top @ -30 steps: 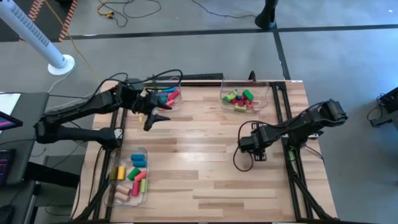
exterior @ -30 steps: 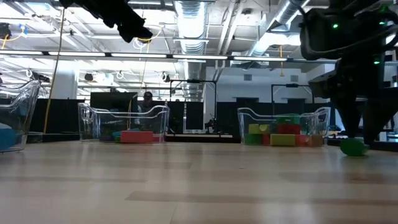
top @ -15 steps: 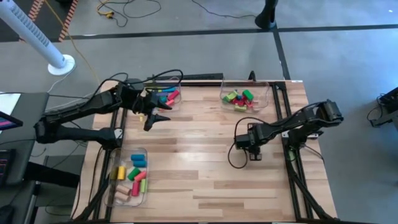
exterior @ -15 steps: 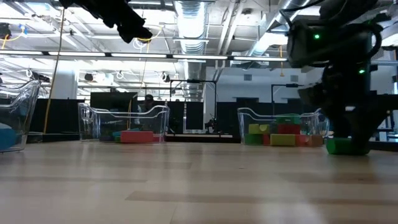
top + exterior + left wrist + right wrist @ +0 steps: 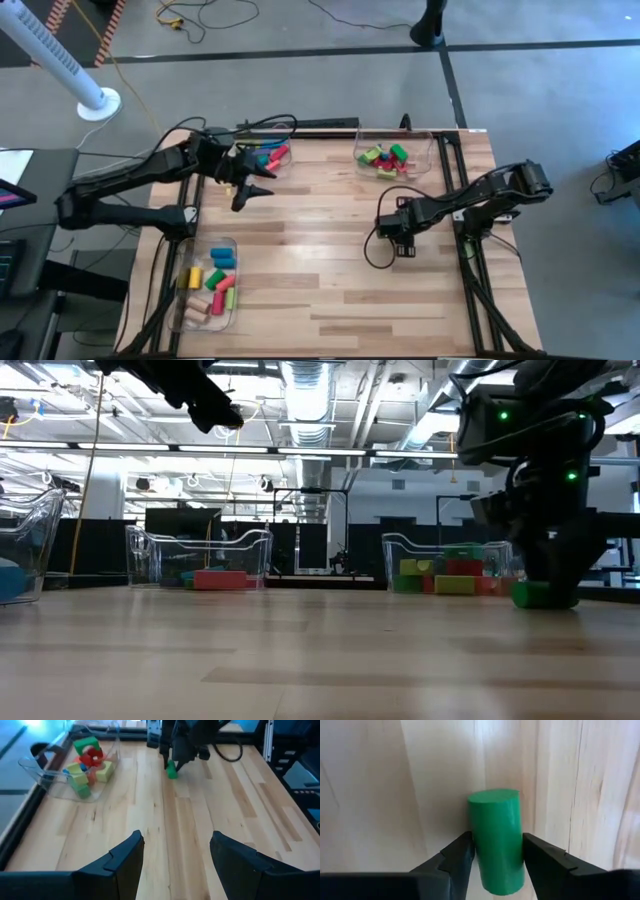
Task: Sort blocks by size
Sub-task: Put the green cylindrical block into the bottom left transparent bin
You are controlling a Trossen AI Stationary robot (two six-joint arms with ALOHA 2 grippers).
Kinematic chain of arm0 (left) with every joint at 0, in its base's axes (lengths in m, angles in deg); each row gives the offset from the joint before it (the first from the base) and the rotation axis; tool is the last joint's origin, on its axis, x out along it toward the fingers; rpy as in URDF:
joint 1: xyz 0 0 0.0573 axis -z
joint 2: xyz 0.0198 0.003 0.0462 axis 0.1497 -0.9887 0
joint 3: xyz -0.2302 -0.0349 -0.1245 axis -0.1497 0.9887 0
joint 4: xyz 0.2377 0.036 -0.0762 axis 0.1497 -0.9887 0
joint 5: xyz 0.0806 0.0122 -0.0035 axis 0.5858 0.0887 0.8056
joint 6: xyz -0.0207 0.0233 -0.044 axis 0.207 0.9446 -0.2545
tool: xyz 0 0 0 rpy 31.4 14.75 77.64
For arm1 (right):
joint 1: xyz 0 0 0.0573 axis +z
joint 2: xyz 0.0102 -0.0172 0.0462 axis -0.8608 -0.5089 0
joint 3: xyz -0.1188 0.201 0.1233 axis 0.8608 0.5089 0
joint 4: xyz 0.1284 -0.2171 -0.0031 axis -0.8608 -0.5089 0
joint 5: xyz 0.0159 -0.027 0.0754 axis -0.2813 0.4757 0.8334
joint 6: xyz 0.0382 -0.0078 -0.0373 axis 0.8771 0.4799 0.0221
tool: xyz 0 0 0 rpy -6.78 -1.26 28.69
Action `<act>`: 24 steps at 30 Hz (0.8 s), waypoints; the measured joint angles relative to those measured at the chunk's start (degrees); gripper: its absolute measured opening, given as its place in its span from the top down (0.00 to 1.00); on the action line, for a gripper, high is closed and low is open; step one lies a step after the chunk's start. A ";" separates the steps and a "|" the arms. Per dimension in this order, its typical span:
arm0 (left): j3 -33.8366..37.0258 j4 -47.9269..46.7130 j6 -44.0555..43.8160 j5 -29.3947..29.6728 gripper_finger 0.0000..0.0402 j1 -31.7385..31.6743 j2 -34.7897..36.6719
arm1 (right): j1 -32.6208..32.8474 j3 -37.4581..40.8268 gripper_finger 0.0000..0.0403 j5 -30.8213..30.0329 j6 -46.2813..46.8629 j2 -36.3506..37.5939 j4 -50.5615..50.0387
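Observation:
A green cylinder block (image 5: pixel 496 840) lies on its side on the wooden table, right of centre; it also shows in the low view (image 5: pixel 540 595) and the left wrist view (image 5: pixel 172 770). My right gripper (image 5: pixel 398 243) stands over it and is closing on it. My left gripper (image 5: pixel 255 190) hangs open and empty above the table, beside the far-left bin (image 5: pixel 262 155). The other blocks lie in three clear bins. My right gripper has the green cylinder's curved sides (image 5: pixel 479 845) between its two fingers (image 5: pixel 455 860). The fingers come from above, pointing down, one on each long side. The cylinder lies level with its underside on the table (image 5: pixel 540 606).
The far-left bin holds blue and red blocks. A far-right bin (image 5: pixel 392 158) holds green, red and yellow blocks. A near-left bin (image 5: pixel 210 280) holds several mixed blocks. A dark cable loops in the air beside the right gripper. Bare wood shows at the middle (image 5: pixel 320 260).
My right gripper has gone a little toward the table's left edge. The green cylinder has slid along the table the same way with it, staying on the wood.

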 joint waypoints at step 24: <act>-0.02 13.51 8.50 1.69 0.46 15.39 -17.17 | 0.26 -3.23 0.62 1.73 1.02 0.02 22.11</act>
